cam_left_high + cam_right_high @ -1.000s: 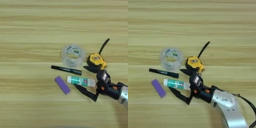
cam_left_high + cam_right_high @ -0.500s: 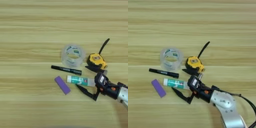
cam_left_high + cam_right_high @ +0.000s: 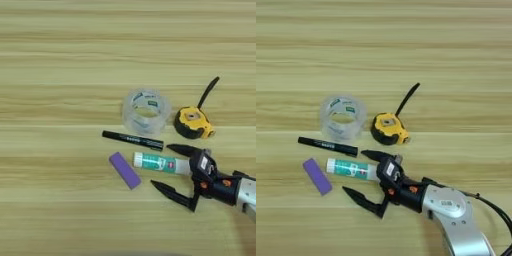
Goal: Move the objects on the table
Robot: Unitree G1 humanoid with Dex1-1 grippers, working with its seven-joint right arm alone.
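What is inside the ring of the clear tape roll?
Only bare table grain shows through the middle of the clear tape roll; nothing lies in it. The wood right under its wall is blurred by the plastic.

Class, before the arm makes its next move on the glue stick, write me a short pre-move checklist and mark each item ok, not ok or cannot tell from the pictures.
1. Right gripper jaws open: ok, spread wide.
2. Glue stick between the jaws: ok, its right end lies in the gap, one finger above it, one below.
3. Jaws not yet pressing on the stick: cannot tell.
4. Black marker out of the upper finger's way: not ok, its right tip lies close to that finger.
5. Purple eraser clear of the lower finger: ok, a gap shows.
6. Yellow tape measure and clear tape roll apart from the gripper: ok.
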